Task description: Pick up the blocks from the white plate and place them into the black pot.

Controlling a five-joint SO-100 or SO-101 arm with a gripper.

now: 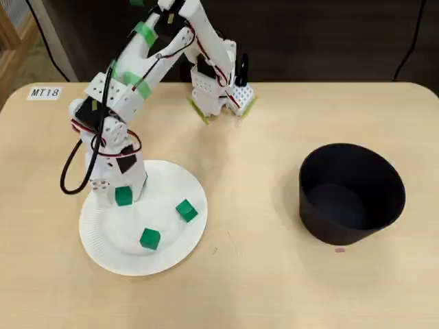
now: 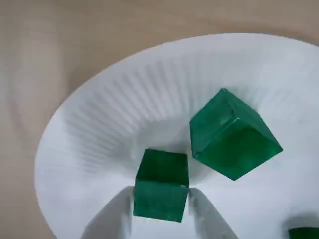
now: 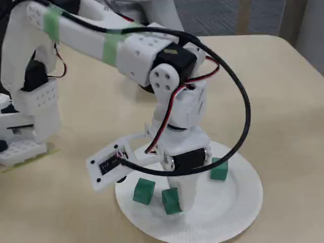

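Four green blocks lie on the white plate (image 1: 113, 250). My gripper (image 1: 123, 197) reaches down onto the plate's upper left part and is shut on one block (image 2: 161, 185), which still rests on the plate. In the wrist view a white finger (image 2: 112, 216) presses each side of that block. A second block (image 2: 232, 134) lies tilted just beyond it, and a third block (image 2: 305, 233) peeks in at the bottom right corner. The overhead view shows the loose blocks (image 1: 186, 210) (image 1: 149, 238) right of the gripper and below it. The black pot (image 1: 351, 193) stands at the right, with nothing visible inside.
The arm's base (image 1: 219, 96) is fixed at the table's back edge. A black cable (image 1: 68, 178) loops out left of the gripper. A label reading MT18 (image 1: 45, 92) is stuck at the back left. Bare tabletop (image 1: 254, 205) separates plate and pot.
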